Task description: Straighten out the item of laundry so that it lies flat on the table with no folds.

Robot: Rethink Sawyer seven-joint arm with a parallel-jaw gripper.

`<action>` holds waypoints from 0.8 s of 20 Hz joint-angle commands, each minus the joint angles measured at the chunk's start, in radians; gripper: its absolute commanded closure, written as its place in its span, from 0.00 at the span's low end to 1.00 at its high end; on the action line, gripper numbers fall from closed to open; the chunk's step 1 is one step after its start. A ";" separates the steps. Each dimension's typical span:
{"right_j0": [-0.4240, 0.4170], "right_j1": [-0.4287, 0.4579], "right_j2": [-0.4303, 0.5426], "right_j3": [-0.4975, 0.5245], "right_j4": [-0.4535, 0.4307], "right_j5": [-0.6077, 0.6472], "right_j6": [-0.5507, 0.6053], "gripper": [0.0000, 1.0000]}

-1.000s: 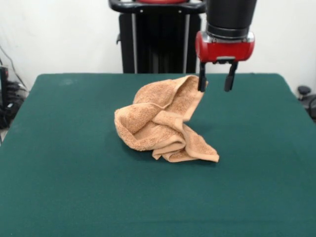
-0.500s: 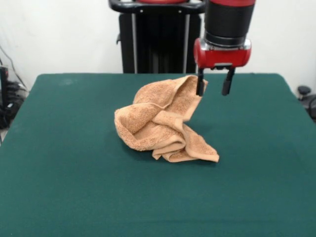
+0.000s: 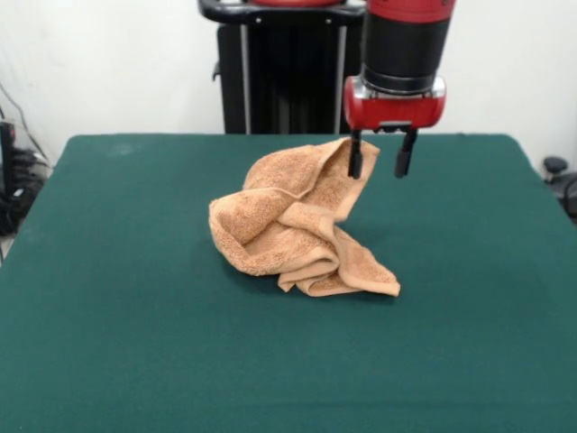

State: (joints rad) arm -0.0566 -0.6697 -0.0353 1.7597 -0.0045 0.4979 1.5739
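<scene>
- One view only: the front camera sits across the desk (image 3: 108, 361) from me, facing my pedestal (image 3: 288, 72) at the far side.
- It looks slightly downward, near enough that the desk's near edge is cut off.
- My arm enters from above; my tool (image 3: 380, 156) shows whole.
- No second view to compare.

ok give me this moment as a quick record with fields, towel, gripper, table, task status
towel: orange-tan towel, crumpled in a heap with several folds, one corner standing up toward the far side
gripper: gripper open, above the table, one finger in front of the towel's raised corner, nothing held
table: green table, towel near its middle
task status: not done, towel not yet flat
</scene>
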 commanded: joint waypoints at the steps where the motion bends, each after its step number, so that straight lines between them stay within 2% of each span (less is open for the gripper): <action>1: -0.019 0.003 0.049 0.099 -0.052 -0.045 0.093 0.00; 10: -0.018 -0.005 0.063 0.122 -0.045 -0.041 0.095 0.00; 16: -0.039 -0.038 0.068 0.175 -0.058 -0.040 0.072 0.00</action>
State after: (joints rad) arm -0.0882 -0.6819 -0.0353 1.8234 -0.0089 0.4979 1.5739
